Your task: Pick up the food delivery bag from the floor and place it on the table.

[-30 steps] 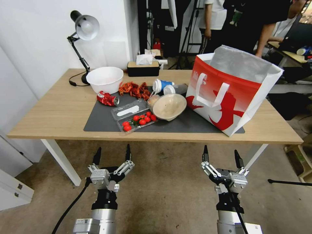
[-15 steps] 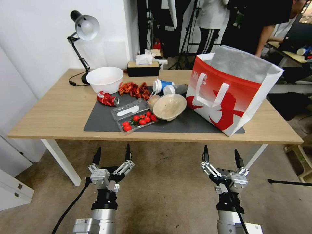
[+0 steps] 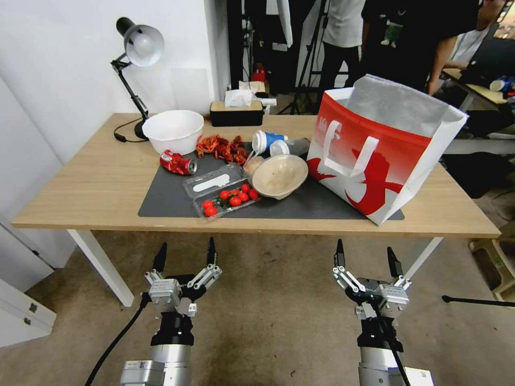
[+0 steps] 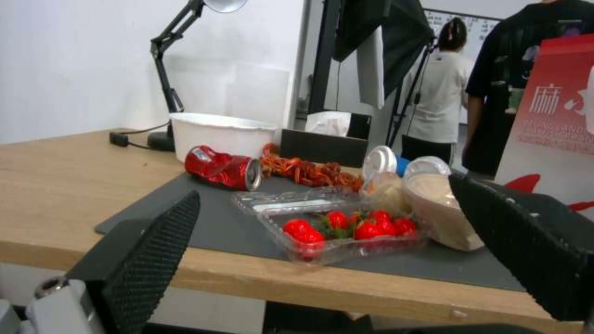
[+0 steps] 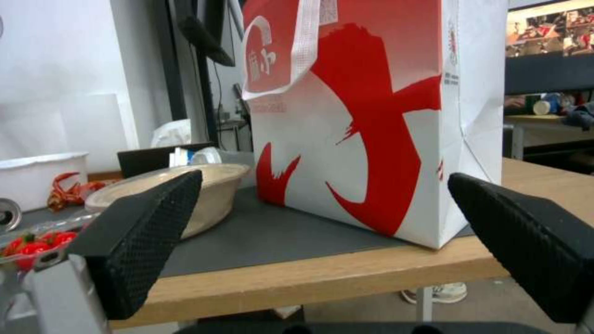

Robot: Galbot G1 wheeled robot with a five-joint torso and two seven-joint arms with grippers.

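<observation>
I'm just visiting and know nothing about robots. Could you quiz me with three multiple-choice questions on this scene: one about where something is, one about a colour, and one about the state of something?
1. Where does the food delivery bag stand?
A. On the floor under the table
B. On the table, at its right end
C. Hanging from a gripper

2. What colour is the crushed can lying on the dark mat?
A. Red
B. Blue
C. Green

3. How are the left gripper and right gripper?
A. Both shut on the bag's handles
B. One open, one shut
C. Both open and holding nothing

Answers:
1. B: the bag sits upright on the table, partly on the mat, near the right edge.
2. A: the can is red, beside the white bowl.
3. C: both hang below the table's front edge over the floor, fingers spread, nothing between them.
</observation>
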